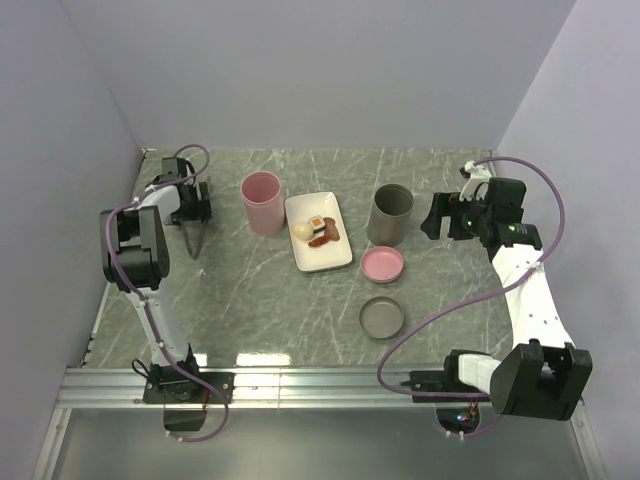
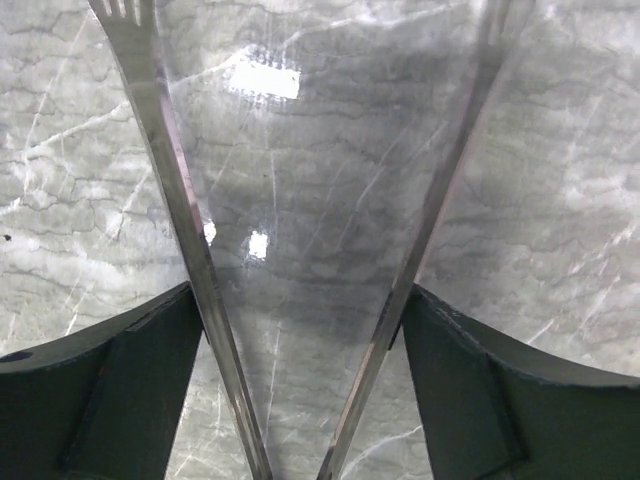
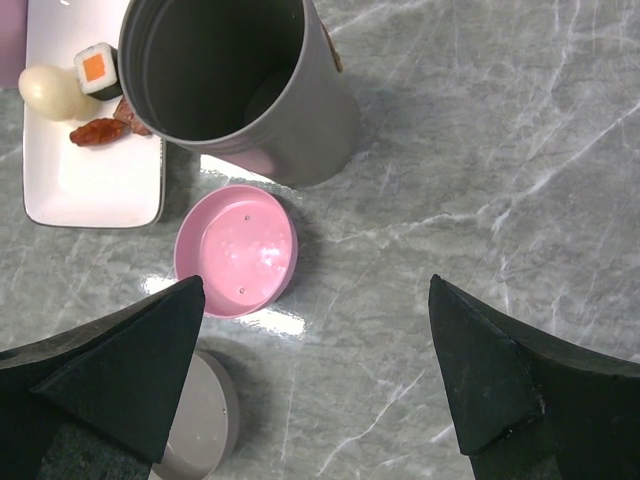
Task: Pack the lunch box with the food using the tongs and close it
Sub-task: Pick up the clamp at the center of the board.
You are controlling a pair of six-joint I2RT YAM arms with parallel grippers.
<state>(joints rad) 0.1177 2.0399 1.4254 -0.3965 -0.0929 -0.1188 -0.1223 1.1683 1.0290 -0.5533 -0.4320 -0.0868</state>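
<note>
— Holding anything, the left jaws?
— Yes, they pinch the long thin silver metal tongs (image 2: 190,250). The arms are spread in a V, tips down over the grey marbled bench (image 1: 260,300), well left of the bite-size food (image 1: 318,232).
— Where's that?
— Roll, ball and meat strip lie on the white rectangular plate (image 1: 325,262). The right jaws stand wide and empty near the open grey cylindrical tub (image 1: 390,213), probably to steady it.

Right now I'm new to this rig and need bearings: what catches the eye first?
The white rectangular plate at mid-table, carrying a white rice roll with orange centre, a pale cream ball and a reddish-brown meat strip. Far left, the left end effector grips long silver-grey metal tongs. Right of the plate stands an open grey cylindrical container.
</note>
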